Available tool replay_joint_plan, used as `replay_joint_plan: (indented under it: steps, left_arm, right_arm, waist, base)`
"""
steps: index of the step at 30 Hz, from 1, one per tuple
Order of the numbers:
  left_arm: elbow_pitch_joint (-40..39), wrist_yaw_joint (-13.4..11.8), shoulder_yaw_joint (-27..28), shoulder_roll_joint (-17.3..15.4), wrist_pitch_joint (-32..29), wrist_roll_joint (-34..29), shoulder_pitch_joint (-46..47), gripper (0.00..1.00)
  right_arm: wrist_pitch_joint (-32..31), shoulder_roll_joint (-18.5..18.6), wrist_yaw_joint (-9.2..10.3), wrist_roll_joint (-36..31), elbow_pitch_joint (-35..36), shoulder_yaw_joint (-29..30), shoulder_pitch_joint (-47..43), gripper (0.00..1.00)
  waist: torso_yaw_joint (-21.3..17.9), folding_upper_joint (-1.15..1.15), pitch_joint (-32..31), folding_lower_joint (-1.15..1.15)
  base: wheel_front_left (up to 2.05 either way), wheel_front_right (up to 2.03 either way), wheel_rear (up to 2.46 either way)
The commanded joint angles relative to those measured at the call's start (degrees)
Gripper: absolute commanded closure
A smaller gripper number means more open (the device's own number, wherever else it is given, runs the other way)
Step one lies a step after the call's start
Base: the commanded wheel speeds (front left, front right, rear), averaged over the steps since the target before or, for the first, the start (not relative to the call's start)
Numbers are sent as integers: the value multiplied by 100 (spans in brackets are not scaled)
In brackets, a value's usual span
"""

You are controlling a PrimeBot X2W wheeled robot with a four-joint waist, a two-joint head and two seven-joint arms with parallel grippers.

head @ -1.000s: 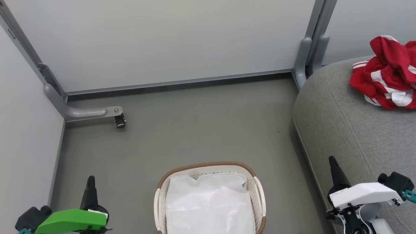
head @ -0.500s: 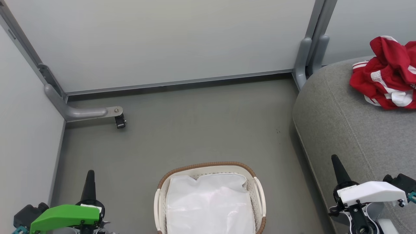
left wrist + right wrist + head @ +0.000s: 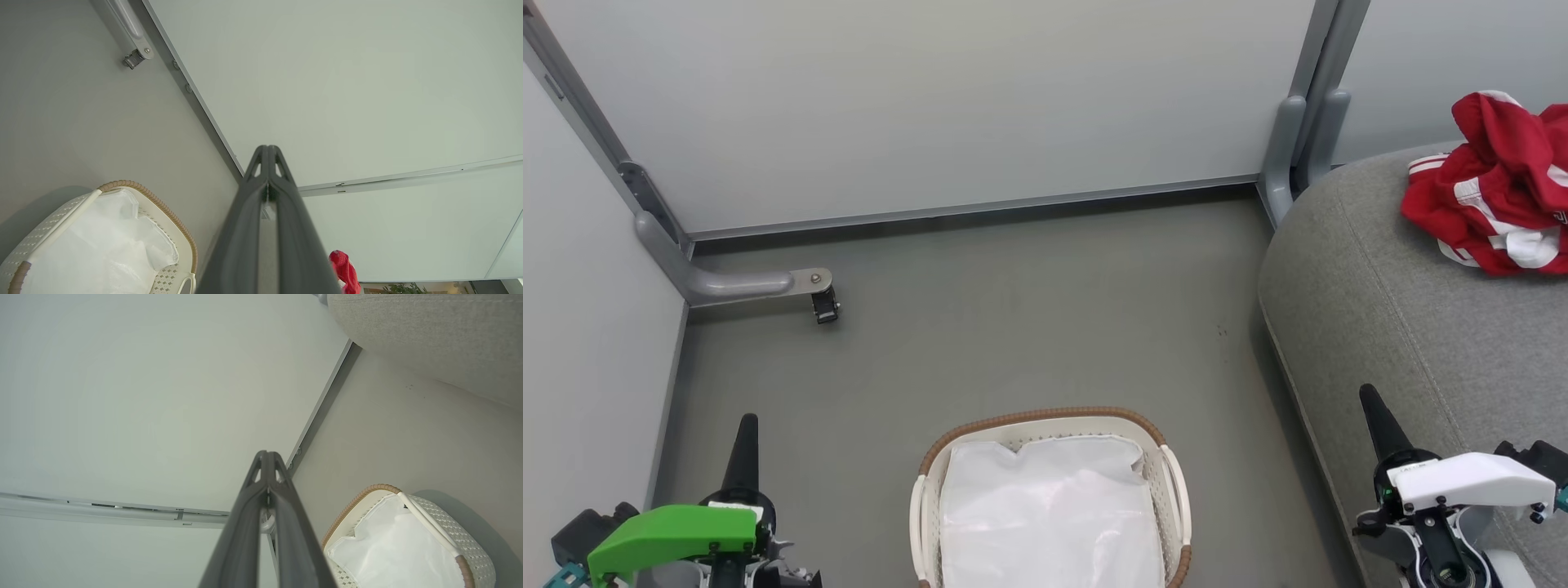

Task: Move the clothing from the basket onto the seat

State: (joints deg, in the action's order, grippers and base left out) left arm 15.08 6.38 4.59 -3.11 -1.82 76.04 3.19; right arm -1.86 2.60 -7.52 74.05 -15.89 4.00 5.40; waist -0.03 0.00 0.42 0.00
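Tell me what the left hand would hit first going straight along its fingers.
Probably the pale wall panel; the left hand points at it, with the basket off to one side. Depth is unclear.

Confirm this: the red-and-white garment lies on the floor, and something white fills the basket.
Wrong in one point. The red-and-white garment lies on the grey seat, not on the floor, as the head view shows. The rest holds: white material fills the basket.
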Motion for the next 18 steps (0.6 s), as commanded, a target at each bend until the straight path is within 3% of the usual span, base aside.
replay_joint_plan:
  steps: [1, 18]
  left_arm:
    - [-56, 31, 37, -6, -39, 137, 144, 100]
    - [-87, 77, 118, 8, -247, 838, 247, 100]
  right_arm:
    - [-37, 31, 4, 140, 70, 34, 103, 100]
    - [-246, 37, 4, 934, 134, 144, 105, 100]
  waist:
    - [0, 0, -1, 0]
    - [1, 0, -11, 0]
  base:
    - [0, 0, 0]
    - [0, 0, 0]
